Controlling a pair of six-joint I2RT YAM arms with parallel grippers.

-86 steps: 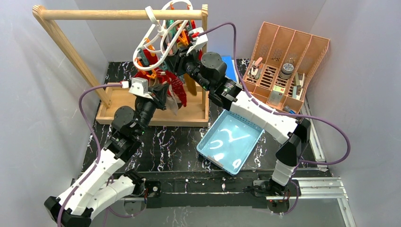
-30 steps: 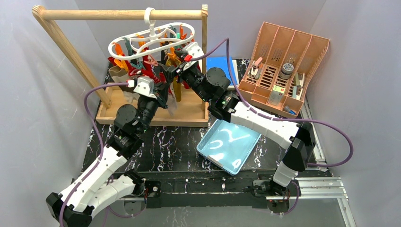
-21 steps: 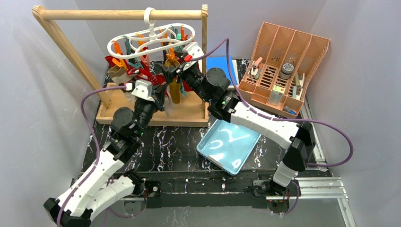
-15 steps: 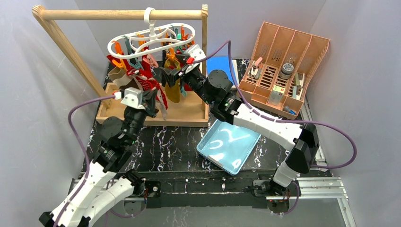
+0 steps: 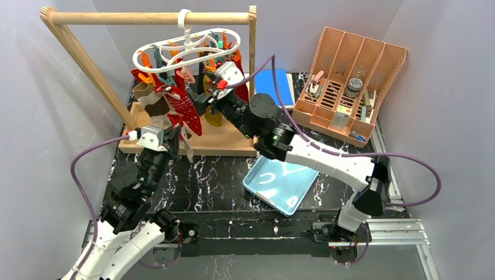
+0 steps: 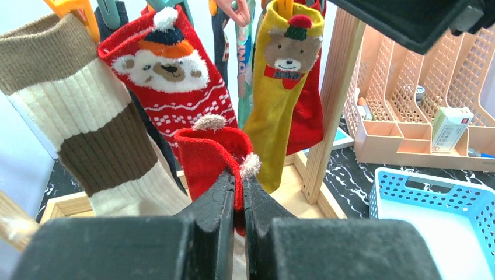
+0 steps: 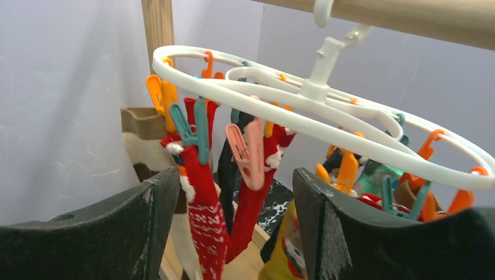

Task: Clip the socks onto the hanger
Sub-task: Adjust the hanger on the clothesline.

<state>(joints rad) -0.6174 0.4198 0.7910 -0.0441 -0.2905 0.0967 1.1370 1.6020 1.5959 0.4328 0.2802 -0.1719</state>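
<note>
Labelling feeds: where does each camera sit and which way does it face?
Top external: above, behind the bases, looking down on the table; left arm and right arm show.
Left wrist: faces the hung socks; left gripper shut on a red sock.
Right wrist: looks up at the hanger through the open right gripper.
Shared by all: the hung socks.

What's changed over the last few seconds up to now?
The left end effector, shut on the end of a red sock, pulled back from the hanger toward the near edge. The right end effector, open, shifted slightly left. The hanger, tilted at first, now hangs level. Wooden rail, blue tray and organizer stayed put.
</note>
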